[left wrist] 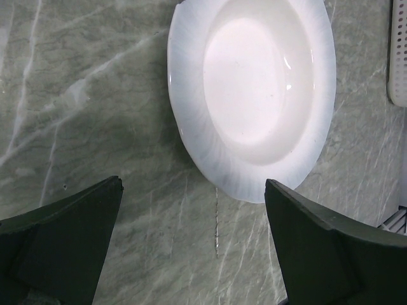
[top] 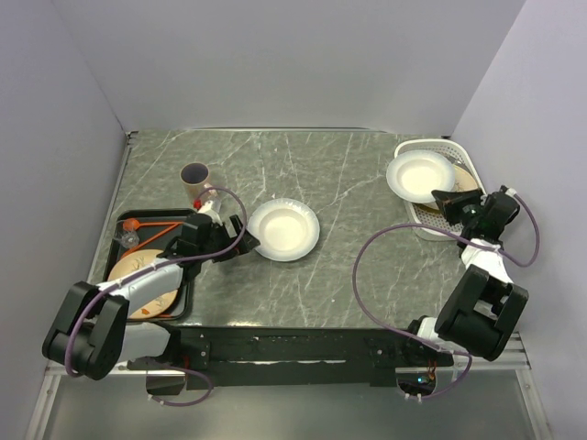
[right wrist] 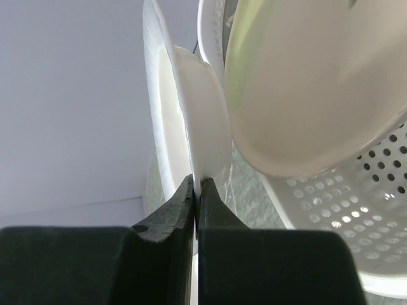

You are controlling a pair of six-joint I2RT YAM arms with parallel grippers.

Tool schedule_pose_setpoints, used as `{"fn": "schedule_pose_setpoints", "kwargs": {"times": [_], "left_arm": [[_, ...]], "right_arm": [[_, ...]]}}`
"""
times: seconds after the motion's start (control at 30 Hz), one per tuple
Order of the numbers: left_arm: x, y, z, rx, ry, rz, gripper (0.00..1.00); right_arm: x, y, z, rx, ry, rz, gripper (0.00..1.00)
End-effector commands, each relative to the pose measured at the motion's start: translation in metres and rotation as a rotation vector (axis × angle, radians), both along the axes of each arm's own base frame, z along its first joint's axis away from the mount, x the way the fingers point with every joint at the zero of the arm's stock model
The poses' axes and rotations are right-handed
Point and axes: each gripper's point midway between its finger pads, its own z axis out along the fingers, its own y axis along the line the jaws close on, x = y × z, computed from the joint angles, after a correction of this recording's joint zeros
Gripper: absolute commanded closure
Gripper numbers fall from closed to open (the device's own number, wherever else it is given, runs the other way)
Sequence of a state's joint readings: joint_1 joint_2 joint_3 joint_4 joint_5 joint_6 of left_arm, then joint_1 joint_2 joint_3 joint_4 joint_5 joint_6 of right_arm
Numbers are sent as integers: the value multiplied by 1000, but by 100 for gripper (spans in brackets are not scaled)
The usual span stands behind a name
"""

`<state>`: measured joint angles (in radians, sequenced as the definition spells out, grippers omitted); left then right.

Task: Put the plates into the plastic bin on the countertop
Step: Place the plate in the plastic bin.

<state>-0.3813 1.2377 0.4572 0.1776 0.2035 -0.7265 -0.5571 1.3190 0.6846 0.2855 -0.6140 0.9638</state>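
Note:
A white plate (top: pixel 283 229) lies flat on the dark stone countertop (top: pixel 339 266) at centre; it fills the top of the left wrist view (left wrist: pixel 254 95). My left gripper (top: pixel 240 240) is open just left of it, its fingers (left wrist: pixel 63 241) apart over bare countertop. My right gripper (top: pixel 449 203) is shut on the rim of a second white plate (top: pixel 420 176), held tilted over the white perforated bin (top: pixel 440 225). In the right wrist view that plate (right wrist: pixel 203 133) stands on edge between my fingertips, beside a beige plate (right wrist: pixel 305 95) in the bin (right wrist: pixel 356 229).
A flat black tray (top: pixel 188 302) at front left holds a beige patterned plate (top: pixel 142 284), a small glass and an orange-handled utensil (top: pixel 147 223). A brown cup (top: pixel 194 179) stands behind the tray. Walls close in on both sides.

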Motion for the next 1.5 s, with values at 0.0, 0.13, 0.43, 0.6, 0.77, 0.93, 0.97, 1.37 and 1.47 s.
{"fn": "schedule_pose_setpoints", "kwargs": {"times": [0.0,0.13,0.43,0.6,0.77,0.93,0.97,1.37,1.47], "left_arm": [[2,-11,5,-44,-29,-30,1],[-1,-10,2,-44,-24,-28,1],[-4,-8,2,-41,-21,-29,1],[-6,-7,0,-31,-14,-32,1],[-9,-8,-1,-42,-9,-38,1],[-9,-8,-2,-43,-10,-38,1],[-10,-9,-5,-44,-1,-38,1],[-9,-14,-11,-58,17,-55,1],[-10,-13,-11,-55,15,-53,1]], "right_arm": [[12,-11,66,-69,-181,-7,100],[15,-14,67,-48,-186,-21,100],[20,-19,66,-27,-188,-33,100],[27,-29,60,-12,-170,-75,100],[30,-42,45,12,-139,-133,100],[26,-51,41,-7,-128,-185,99],[25,-52,41,-10,-123,-190,98],[17,-68,20,-38,-42,-257,85],[17,-66,7,-19,-12,-249,68]]}}
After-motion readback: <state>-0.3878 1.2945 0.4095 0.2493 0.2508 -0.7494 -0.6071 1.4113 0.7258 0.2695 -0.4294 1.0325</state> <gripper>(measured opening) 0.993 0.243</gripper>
